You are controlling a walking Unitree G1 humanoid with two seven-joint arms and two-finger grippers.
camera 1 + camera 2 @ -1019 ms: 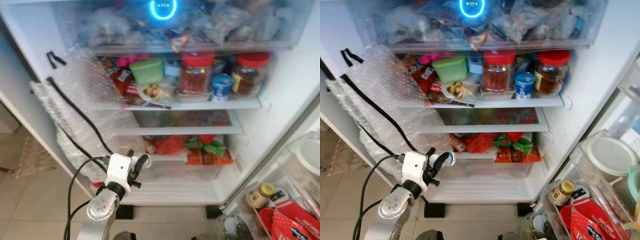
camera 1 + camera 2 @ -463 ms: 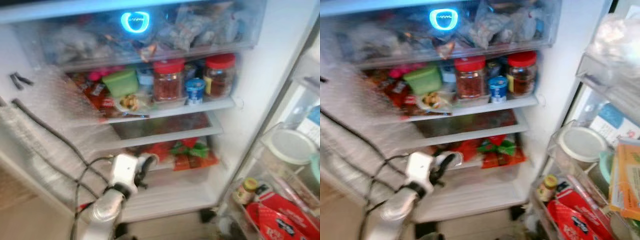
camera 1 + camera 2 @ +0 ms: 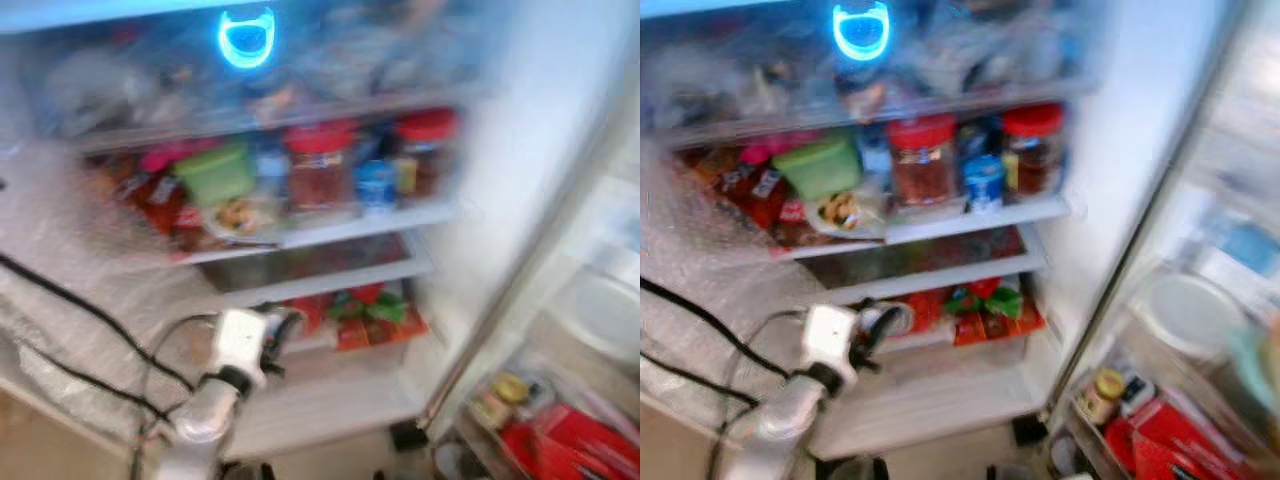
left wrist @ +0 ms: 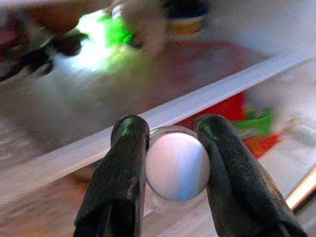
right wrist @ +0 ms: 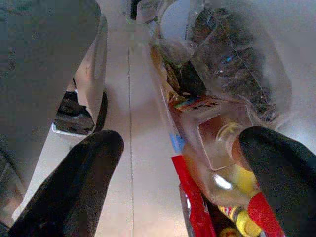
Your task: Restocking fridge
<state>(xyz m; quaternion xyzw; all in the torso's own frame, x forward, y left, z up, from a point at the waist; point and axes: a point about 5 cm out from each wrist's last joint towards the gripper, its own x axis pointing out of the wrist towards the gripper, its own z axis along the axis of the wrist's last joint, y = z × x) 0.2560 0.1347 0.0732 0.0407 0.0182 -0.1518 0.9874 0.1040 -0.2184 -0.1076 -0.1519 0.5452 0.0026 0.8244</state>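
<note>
Just ahead of my left gripper (image 4: 170,148), the white edge of the open fridge's lower shelf (image 4: 237,81) sits close. The gripper is clamped on a small round white-capped bottle (image 4: 177,165), so I judge I'm mid-delivery. Next I need to push forward and find a free spot near the red and green packets (image 3: 375,310). My right gripper (image 5: 185,173) hangs spread, holding nothing, beside the door bins.

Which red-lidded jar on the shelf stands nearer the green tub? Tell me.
The left red-lidded jar, holding reddish contents. It stands nearer the green tub; the other red-lidded jar stands further right, past the small blue-topped cup.
</note>
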